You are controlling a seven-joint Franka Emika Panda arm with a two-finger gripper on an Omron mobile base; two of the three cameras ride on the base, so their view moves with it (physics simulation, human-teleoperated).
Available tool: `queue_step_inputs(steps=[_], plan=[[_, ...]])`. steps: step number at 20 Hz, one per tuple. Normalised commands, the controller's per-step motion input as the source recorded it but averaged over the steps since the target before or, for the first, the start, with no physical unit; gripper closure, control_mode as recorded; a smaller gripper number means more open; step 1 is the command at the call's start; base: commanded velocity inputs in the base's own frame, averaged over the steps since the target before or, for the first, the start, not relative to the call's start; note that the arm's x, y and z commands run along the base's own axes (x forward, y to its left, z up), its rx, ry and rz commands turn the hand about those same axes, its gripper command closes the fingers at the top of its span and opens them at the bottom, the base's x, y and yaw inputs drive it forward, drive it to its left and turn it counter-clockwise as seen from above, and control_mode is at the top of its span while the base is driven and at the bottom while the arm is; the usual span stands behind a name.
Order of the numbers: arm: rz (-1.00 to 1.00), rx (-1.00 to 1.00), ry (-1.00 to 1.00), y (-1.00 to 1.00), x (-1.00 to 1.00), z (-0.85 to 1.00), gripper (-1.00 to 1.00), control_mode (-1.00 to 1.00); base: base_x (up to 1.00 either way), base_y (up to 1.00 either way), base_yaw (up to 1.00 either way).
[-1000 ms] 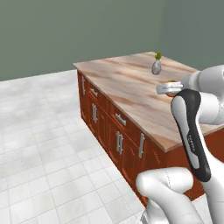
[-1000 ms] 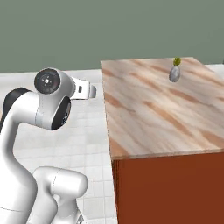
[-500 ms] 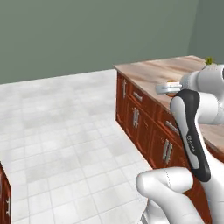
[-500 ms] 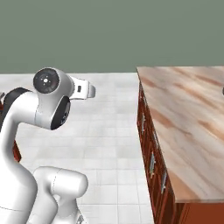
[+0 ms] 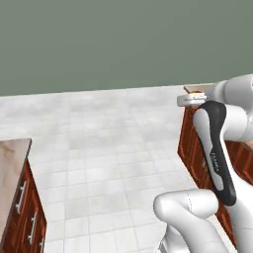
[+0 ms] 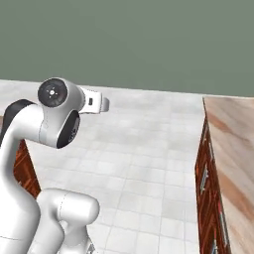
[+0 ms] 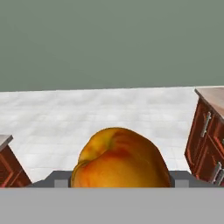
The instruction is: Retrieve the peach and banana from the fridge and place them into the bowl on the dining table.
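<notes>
In the hand view the peach [image 7: 120,157], round and orange-red with a yellow patch, sits right in front of the camera. My gripper [image 7: 119,180] is shut on it, with a grey fingertip [image 7: 59,180] showing on each side. In the left base view my hand [image 5: 193,99] is held high and points away over the floor. The banana, the fridge and the bowl are out of view. I cannot tell whether either counter in view is the dining table.
A red-brown cabinet counter with a marbled top [image 6: 232,149] stands on my right, also seen as the right counter [image 5: 190,143] [image 7: 211,140]. Another such counter [image 5: 17,197] is at the lower left. White tiled floor [image 5: 108,138] stretches ahead to a grey-green wall.
The whole picture has swung: the base has turned left. The marbled counter slid to the right edge and a second counter came in at the left. The peach stays gripped.
</notes>
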Motion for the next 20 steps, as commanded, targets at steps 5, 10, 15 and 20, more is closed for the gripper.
queue_step_inputs(steps=[5,10,15,20], plan=[[0.0,0.0,0.0,0.0,0.0,0.0,1.0,1.0,0.7,0.0,0.58],[0.0,0.0,0.0,0.0,0.0,0.0,1.0,1.0,0.7,-0.11,0.6],[0.0,0.0,0.0,0.0,0.0,0.0,1.0,1.0,0.92,-0.5,0.51],[0.0,0.0,0.0,0.0,0.0,0.0,1.0,1.0,1.0,-0.78,0.39]])
